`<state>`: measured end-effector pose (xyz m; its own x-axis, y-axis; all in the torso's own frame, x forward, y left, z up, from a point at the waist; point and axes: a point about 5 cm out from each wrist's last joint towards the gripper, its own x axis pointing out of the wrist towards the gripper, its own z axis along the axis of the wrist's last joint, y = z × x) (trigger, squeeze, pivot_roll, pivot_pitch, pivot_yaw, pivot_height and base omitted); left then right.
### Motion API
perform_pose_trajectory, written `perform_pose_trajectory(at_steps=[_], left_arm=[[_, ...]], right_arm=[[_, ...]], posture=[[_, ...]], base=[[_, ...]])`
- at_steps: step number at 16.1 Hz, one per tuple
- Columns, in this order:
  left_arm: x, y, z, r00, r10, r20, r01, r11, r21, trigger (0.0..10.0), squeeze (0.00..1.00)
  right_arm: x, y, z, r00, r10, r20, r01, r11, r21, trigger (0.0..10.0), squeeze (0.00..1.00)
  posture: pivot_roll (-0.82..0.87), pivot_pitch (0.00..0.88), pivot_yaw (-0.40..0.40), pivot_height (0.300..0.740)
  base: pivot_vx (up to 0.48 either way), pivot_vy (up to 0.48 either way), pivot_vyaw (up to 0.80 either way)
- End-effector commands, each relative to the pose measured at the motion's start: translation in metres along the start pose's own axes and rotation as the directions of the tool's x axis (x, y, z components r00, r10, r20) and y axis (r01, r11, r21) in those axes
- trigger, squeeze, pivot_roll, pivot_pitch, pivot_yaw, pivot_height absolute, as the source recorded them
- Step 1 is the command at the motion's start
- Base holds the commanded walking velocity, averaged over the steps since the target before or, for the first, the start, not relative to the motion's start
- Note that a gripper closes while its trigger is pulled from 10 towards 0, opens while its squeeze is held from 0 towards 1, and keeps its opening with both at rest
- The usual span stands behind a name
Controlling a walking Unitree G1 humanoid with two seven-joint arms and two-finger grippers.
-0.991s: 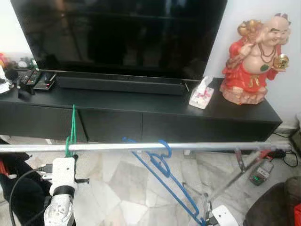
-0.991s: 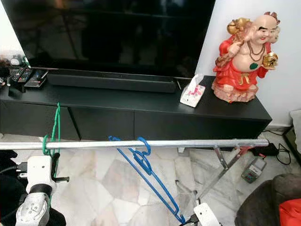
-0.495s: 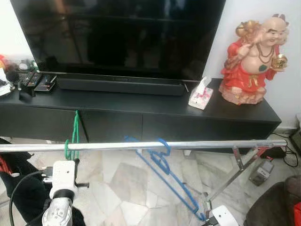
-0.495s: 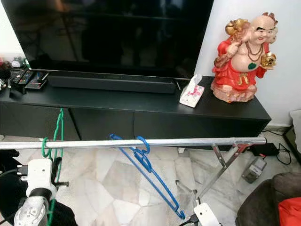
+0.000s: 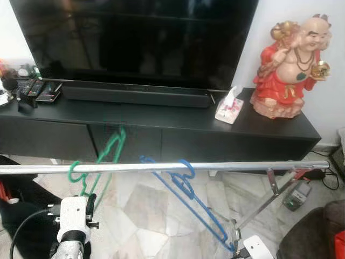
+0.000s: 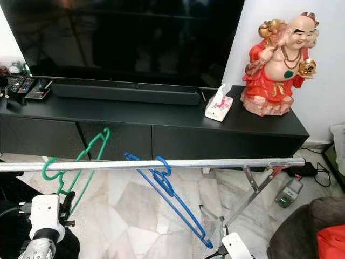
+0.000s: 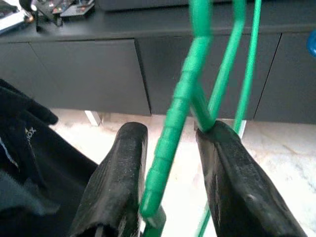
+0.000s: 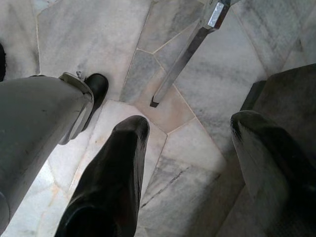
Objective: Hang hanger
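Left wrist view: left gripper (image 7: 170, 173) fingers spread, green hanger (image 7: 180, 113) between them
Green hanger: hooked on rail (image 5: 226, 165), left end, tilted
Blue hanger (image 5: 186, 191): hooked mid-rail
Right gripper (image 8: 192, 163): fingers apart, empty, over floor (image 8: 98, 29)

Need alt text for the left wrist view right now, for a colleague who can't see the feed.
The left gripper has its two black fingers apart around the green hanger, which runs up between them. Behind stands a black TV cabinet on pale marble floor.

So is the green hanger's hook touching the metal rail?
Touching: the right eye view shows the green hanger hooked over the metal rail, resting on it.
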<state>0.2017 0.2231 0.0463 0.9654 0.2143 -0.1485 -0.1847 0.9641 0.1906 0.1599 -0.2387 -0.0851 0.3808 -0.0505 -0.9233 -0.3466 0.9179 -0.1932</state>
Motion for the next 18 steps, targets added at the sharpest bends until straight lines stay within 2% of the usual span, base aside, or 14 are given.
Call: perform_pose_trajectory(at_steps=[1,5,13,18], left_arm=[[-0.002,0.000,0.008,0.999,0.008,0.045,-0.008,1.000,-0.005,10.0,0.84],[-0.010,-0.005,0.017,0.995,-0.022,0.098,0.021,1.000,0.014,10.0,0.87],[-0.027,-0.010,0.026,0.991,-0.058,0.117,0.059,0.998,0.002,10.0,0.87],[-0.033,-0.012,0.051,0.978,-0.089,0.191,0.090,0.996,0.002,10.0,0.89]], right_arm=[[-0.001,-0.003,-0.001,1.000,-0.008,-0.001,0.008,1.000,0.011,10.0,0.00],[-0.001,-0.002,-0.001,1.000,-0.007,-0.001,0.007,1.000,0.010,10.0,0.00],[-0.001,-0.003,-0.001,1.000,-0.005,-0.001,0.005,1.000,0.008,10.0,0.00],[-0.001,-0.002,-0.001,1.000,-0.004,-0.002,0.004,1.000,0.005,10.0,0.00]], posture=[[0.03,0.000,-0.073,0.740],[0.03,0.000,-0.073,0.740],[0.04,0.000,-0.073,0.740],[0.04,0.000,-0.066,0.740]], base=[[0.000,0.000,0.00],[0.000,0.000,0.00],[0.000,0.000,0.00],[0.000,0.000,0.00]])
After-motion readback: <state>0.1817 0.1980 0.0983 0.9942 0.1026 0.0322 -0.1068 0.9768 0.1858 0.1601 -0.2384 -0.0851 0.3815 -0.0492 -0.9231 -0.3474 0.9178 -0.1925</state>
